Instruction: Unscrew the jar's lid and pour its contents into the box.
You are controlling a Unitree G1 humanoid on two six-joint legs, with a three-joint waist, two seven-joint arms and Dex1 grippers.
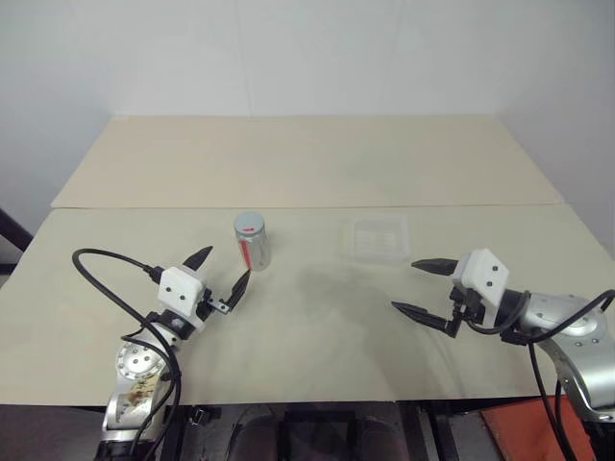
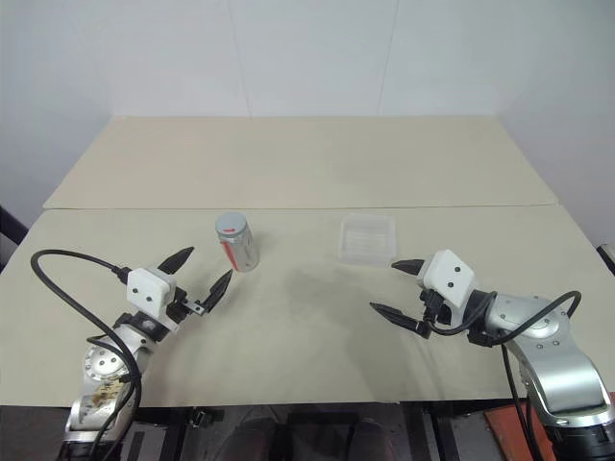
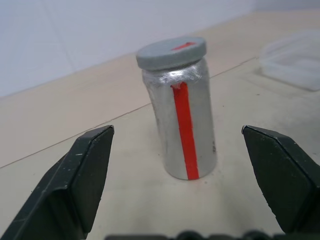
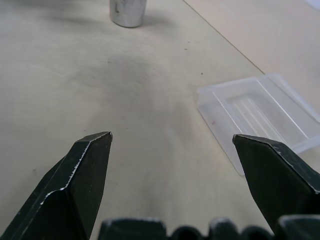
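The left gripper (image 1: 220,269) gapes wide, empty, just short of the jar (image 1: 253,244) — a shiny metal cylinder, red stripe, flat grey lid (image 3: 171,52) on, contents hidden. The box (image 1: 378,237), clear ribbed plastic, lies right; the right gripper (image 1: 420,285) is spread empty.

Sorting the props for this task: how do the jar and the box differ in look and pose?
The jar is a silvery cylinder with a red stripe; the box is a clear rectangular tray. The jar stands tall and upright, the box lies low and flat. The jar is capped by its grey lid; the box is open-topped. Both rest on the table.
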